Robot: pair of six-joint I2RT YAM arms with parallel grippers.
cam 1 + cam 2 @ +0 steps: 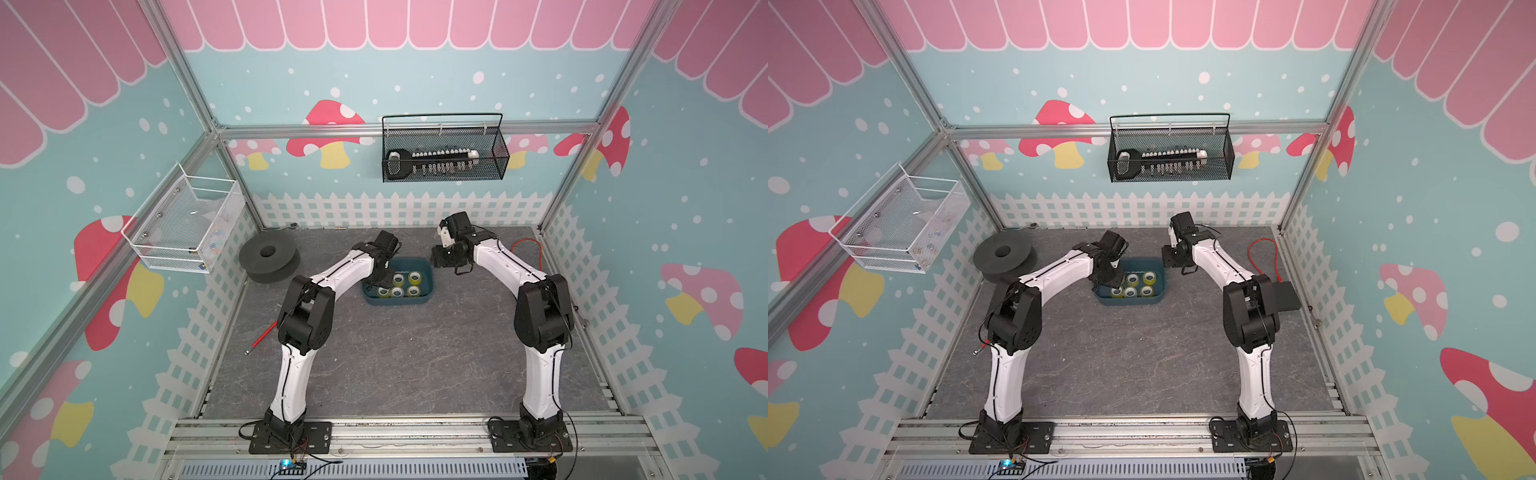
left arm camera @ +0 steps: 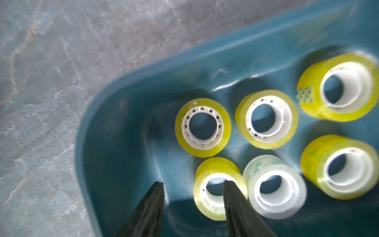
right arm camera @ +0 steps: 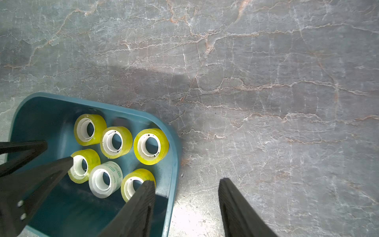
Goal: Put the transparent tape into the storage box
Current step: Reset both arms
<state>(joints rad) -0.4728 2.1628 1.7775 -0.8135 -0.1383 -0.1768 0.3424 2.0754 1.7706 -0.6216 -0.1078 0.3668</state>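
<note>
The storage box [image 1: 409, 264] [image 2: 114, 143] [image 3: 174, 156] is a dark teal tub at the back middle of the table. Several rolls of transparent tape stand in it, most yellow-tinted [image 2: 203, 127] [image 3: 150, 146] [image 1: 413, 277] and one clear [image 2: 274, 190] [image 3: 105, 179]. My left gripper [image 2: 193, 182] [image 1: 380, 282] hangs open over the box's left end. One of its fingers [image 2: 235, 201] overlaps the core of a yellow roll [image 2: 205, 205], and that roll stands on the box floor. My right gripper [image 3: 186, 180] [image 1: 435, 261] is open over the box's right rim, with nothing between its fingers.
A black foam spool [image 1: 269, 259] lies at the back left, a red-handled tool [image 1: 262, 338] by the left wall, and an orange cable [image 1: 525, 249] at the back right. A black wire-mesh basket [image 1: 442, 149] and a white mesh basket [image 1: 187, 226] hang on the walls.
</note>
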